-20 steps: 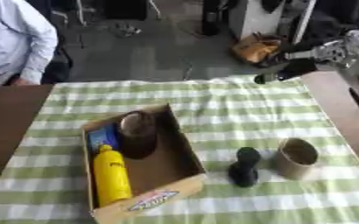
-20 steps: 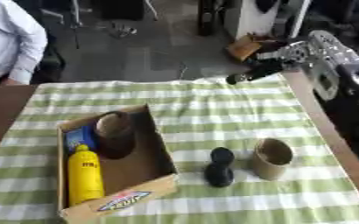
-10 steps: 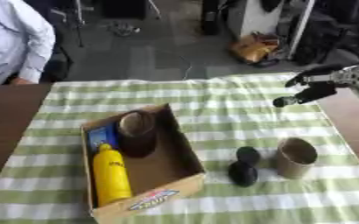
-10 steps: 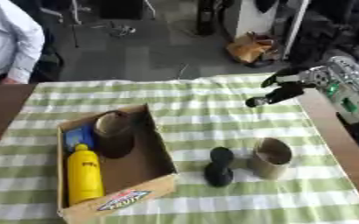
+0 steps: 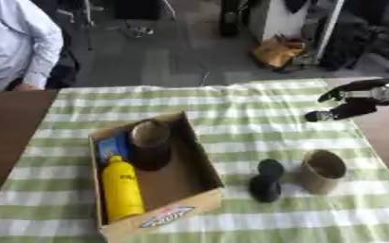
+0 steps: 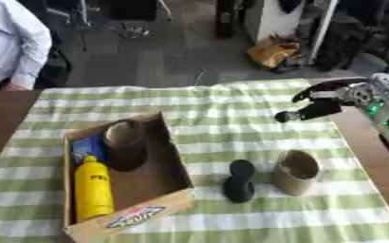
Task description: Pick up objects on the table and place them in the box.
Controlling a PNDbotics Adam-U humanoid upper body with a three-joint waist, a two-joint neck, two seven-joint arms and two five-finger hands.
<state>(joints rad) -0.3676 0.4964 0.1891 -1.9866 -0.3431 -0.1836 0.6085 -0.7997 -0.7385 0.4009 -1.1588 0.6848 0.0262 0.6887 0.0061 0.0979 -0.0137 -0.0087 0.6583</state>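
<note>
Partly done, judging by the load: inside the cardboard box already a yellow bottle, a dark brown cup and something flat and blue tucked at the far left corner. Still out on the green-checked bench, to the right of the box: a small black object and a tan cup, just beside each other, the black one nearer the box wall. Two pieces left to move, then. Yellow bottle lying flat along the box's left wall, long axis running near to far, cap end away from the camera. Brown cup at the far end of the box, mouth seemingly tipped up toward the camera. Tan cup leaning, its open mouth turned up; long axis closer to upright than flat, though hard to call exactly. Black object standing upright, narrow-waisted, with a round top. Right hand up over the far right of the bench, well apart from both remaining pieces, fingers loosely spread and a little bent, nothing in it. Left hand nowhere in either view.
</note>
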